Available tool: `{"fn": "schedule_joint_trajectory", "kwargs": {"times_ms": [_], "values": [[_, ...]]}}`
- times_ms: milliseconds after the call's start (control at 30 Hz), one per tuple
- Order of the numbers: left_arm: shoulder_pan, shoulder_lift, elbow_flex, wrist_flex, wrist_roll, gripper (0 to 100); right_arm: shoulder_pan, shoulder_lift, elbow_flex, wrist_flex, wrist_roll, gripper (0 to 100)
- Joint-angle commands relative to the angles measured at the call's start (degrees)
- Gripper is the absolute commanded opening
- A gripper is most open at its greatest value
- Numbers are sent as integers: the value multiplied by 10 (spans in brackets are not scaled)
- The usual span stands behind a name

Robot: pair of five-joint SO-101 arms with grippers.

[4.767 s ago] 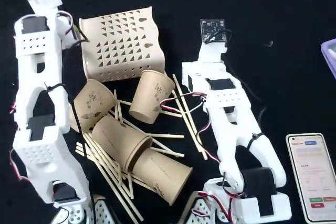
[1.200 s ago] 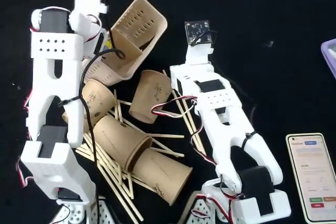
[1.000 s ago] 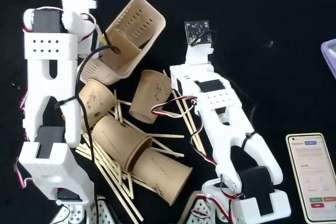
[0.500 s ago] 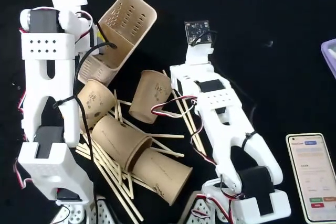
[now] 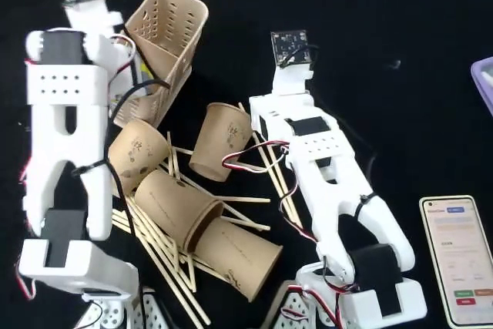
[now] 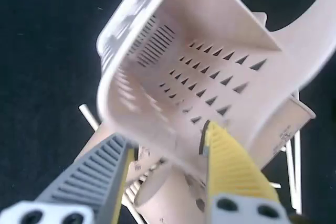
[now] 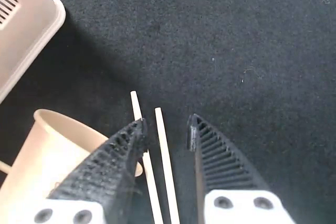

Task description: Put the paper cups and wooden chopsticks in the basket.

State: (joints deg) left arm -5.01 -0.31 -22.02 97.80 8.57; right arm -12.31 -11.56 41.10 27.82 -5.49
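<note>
four paper cups (image 5: 223,141) are counted on their sides on the black table (image 5: 400,113), among wooden chopsticks (image 5: 248,200) too tangled to be counted. one basket (image 5: 166,36) is tilted, its wall between the left gripper's parted fingers. the right gripper (image 7: 167,125) is spread apart over two chopsticks.

The basket (image 5: 166,32) tilts behind the cups (image 5: 223,140), which lie over scattered chopsticks (image 5: 245,200); phone (image 5: 458,260) far right.
</note>
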Motion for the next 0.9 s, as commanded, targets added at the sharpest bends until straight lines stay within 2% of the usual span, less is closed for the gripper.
{"fn": "schedule_joint_trajectory", "kwargs": {"times_ms": [0,100,167,233,367,433,533,700,867], "values": [[-1,-24,20,-52,2,164,-10,-2,-1,-14,2,134],[2,-24,20,-81,-6,23,-10,-2,-1,-14,2,134],[5,-24,20,-98,-18,47,-10,-2,-1,-14,2,134],[4,-24,15,-116,-40,28,-10,-2,-1,-14,2,134],[-1,-17,7,-127,-150,30,-7,-4,-1,-14,2,134],[-5,-17,12,-131,-179,30,-4,-7,-2,-12,2,134],[-22,-24,4,-126,-140,30,2,-7,-2,-12,2,134],[-45,-17,-53,-67,-97,30,2,-16,-2,-10,-2,134],[-29,-24,-87,4,-61,30,3,-51,3,10,-3,134]]}}
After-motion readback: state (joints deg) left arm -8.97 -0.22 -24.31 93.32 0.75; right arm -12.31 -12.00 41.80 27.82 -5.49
